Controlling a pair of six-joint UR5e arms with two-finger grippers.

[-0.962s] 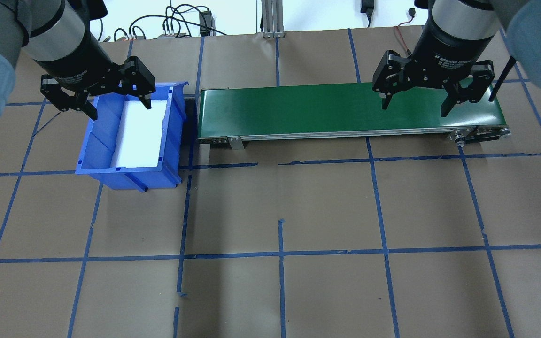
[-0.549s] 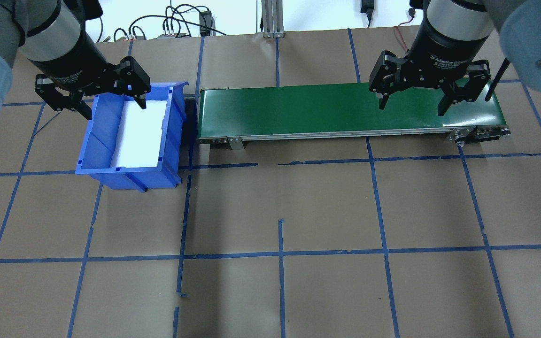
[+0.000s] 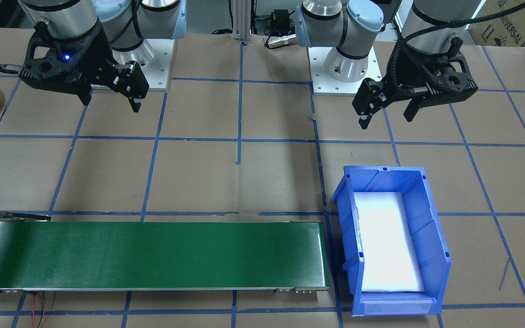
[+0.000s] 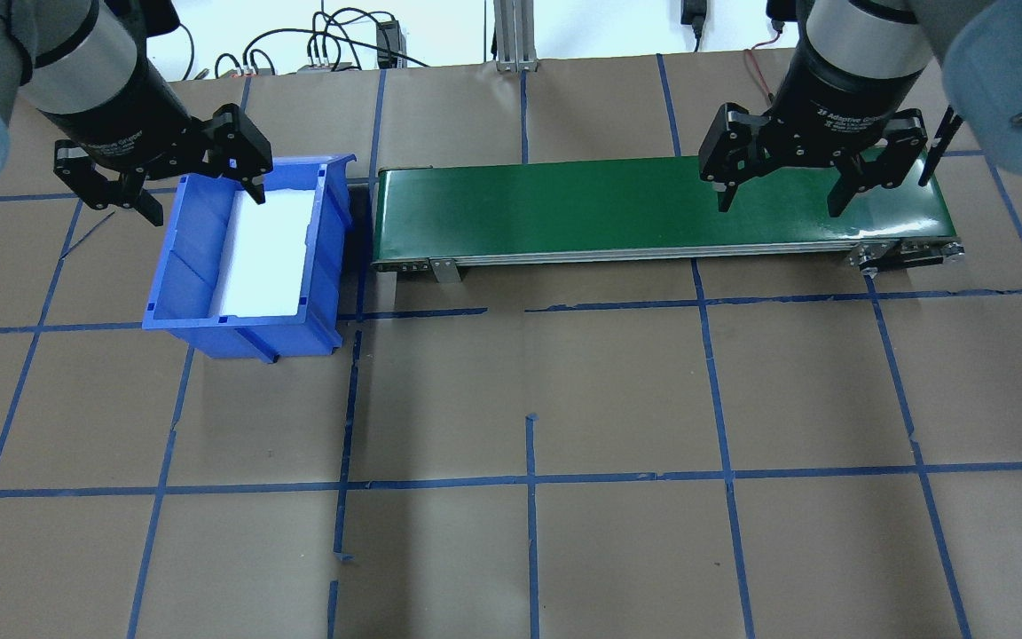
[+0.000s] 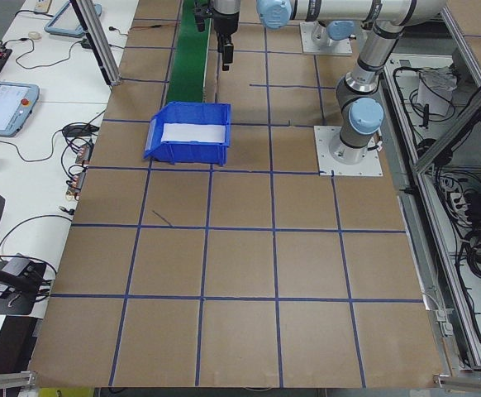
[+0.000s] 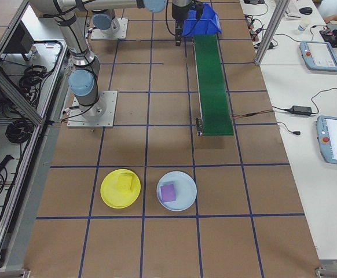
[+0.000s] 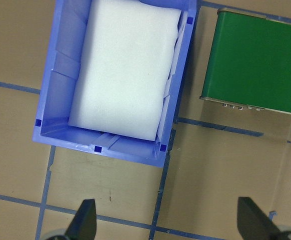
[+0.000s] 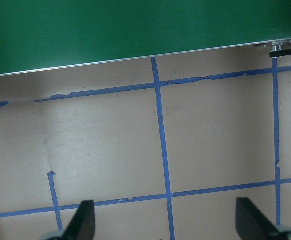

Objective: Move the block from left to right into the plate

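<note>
White lettering reading "2F Adaptive Gripper" stands on the black collar of the right gripper [image 4: 782, 191], just above its spread jaws; smaller lines beneath it are too fine to read. The left gripper [image 4: 200, 200] carries the same kind of lettering above its jaws, only "Adaptive Gripper" legible. A cardboard box [image 3: 501, 23] behind the left arm shows "UNIVERSAL R", cut off at the edge.

**Left arm drifted, both grippers' jaws spread and empty**

In the overhead view the left gripper [image 4: 156, 182] slid toward 10 o'clock, so that it hung near the blue bin's [image 4: 176, 266] near edge. The right gripper [image 4: 782, 195] stayed in place above the table in front of the green conveyor [image 4: 564, 209].
</note>
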